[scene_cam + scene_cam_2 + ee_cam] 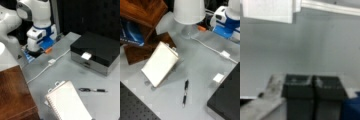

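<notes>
— Looking at the wrist view, what is seen of the gripper (313, 82)?

— Two dark, blocky fingers (298, 87) are pressed together, nothing clamped between them. They are held above a smooth grey worktop (315, 45). Nearest to them, a white, flat-edged block (267, 11) and a pale cable (330, 7) are seen at the top edge.

— And what is laid out in the front views?

— A cream, rectangular notepad (67, 102) with rings along one edge is propped at a tilt. A slim black pen (92, 90) is laid flat near it, apart from it. A matte black box (97, 51) with metal sides is set at a front view's right.

— Where is open room left?

— Bare worktop is seen between pen and box. Dark brown wood (15, 95) borders the worktop at a front view's left.
</notes>
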You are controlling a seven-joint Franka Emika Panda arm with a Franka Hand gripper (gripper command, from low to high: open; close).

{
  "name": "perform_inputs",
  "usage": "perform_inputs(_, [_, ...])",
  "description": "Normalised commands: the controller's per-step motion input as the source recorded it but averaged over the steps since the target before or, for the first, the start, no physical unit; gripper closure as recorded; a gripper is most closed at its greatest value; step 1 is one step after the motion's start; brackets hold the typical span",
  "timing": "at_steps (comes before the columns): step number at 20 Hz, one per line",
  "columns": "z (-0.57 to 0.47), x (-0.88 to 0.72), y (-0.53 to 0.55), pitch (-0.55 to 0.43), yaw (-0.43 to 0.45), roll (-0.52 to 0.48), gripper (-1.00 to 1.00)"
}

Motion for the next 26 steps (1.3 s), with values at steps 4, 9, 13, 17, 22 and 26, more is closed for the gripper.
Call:
perform_inputs(4, [-0.59,-0.51,-0.16,-0.381,-0.020,0.014,1.00])
perform_inputs(9, [-0.61,-0.62,-0.21,-0.451,-0.028,-0.006,1.00])
perform_inputs(13, [-0.59,-0.71,-0.21,-0.520,-0.027,-0.003,1.00])
perform_inputs(17, [-0.54,-0.78,-0.19,-0.560,-0.017,-0.008,1.00])
perform_inputs(22, [-0.47,-0.84,-0.21,-0.606,0.011,-0.001,1.00])
perform_inputs(26, [-0.47,-0.87,-0.25,-0.636,0.029,-0.007,1.00])
